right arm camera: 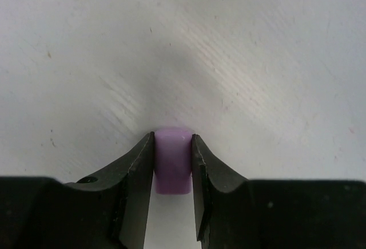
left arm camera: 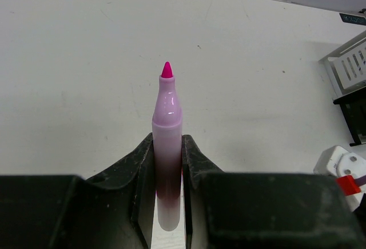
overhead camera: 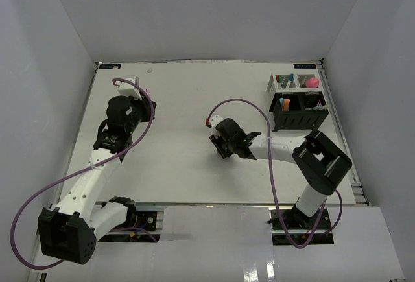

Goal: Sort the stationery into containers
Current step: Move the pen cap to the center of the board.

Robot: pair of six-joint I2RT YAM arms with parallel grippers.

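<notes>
My left gripper (left arm camera: 168, 169) is shut on a pale pink marker (left arm camera: 167, 140) with a bare magenta tip, which points away over the table. In the top view this gripper (overhead camera: 141, 100) is at the far left of the table. My right gripper (right arm camera: 172, 169) is shut on a short purple cap (right arm camera: 172, 160) just above the white table. In the top view it (overhead camera: 222, 146) is mid-table and the cap is hidden. The black organizer (overhead camera: 298, 118) with its white mesh compartments (overhead camera: 293, 81) stands at the far right and holds several coloured items.
The organizer's white mesh corner (left arm camera: 350, 68) and black wall (left arm camera: 357, 117) show at the right edge of the left wrist view. A white and red part of the right arm (left arm camera: 343, 172) is below them. Purple cables loop from both arms. Grey walls enclose the table.
</notes>
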